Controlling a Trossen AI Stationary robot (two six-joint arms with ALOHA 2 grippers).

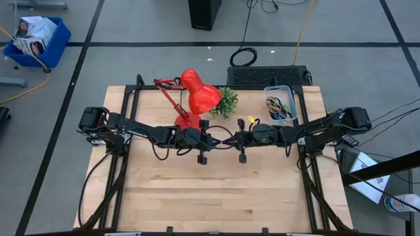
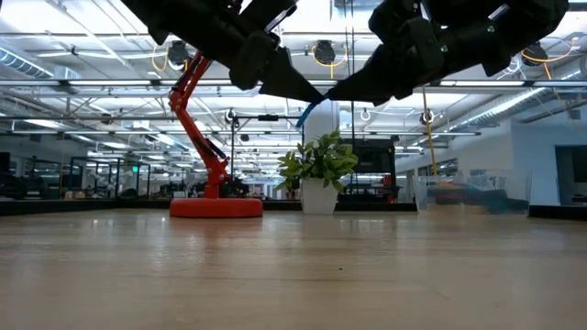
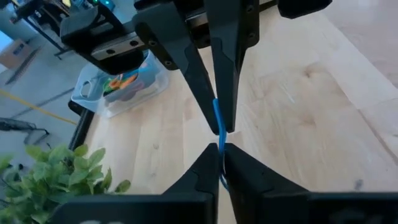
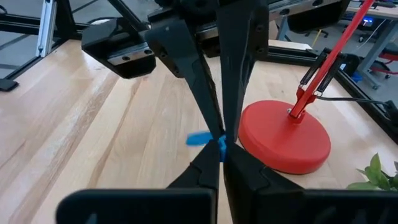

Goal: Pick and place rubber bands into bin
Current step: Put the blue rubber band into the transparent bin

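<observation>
My two grippers meet tip to tip above the middle of the table, left gripper [image 1: 224, 139] and right gripper [image 1: 237, 139]. A short blue rubber band [image 3: 218, 124] sits between them, both grippers shut on it. In the low view it dangles as a small blue loop [image 2: 305, 112] well above the wood. The bin [image 1: 281, 105], a clear tub, stands on its base at the far right of the table. It holds several coloured rubber bands [image 1: 278, 109]. My left gripper pinches one end of the blue band [image 3: 221, 163] between its two fingertips, coming slanting down from the table's left. The band is lifted clear of the table. My right gripper pinches the band's other end [image 4: 219, 147] at its fingertips, coming nearly level from the table's right. A slack blue bit [image 4: 199, 138] sticks out sideways.
A red desk lamp [image 1: 193, 98] stands on its round base [image 4: 285, 137] just beyond the grippers, with a small potted plant [image 1: 227, 101] next to it. A dark keyboard [image 1: 268, 75] lies behind the table's far edge. Bare wood spreads toward the near edge.
</observation>
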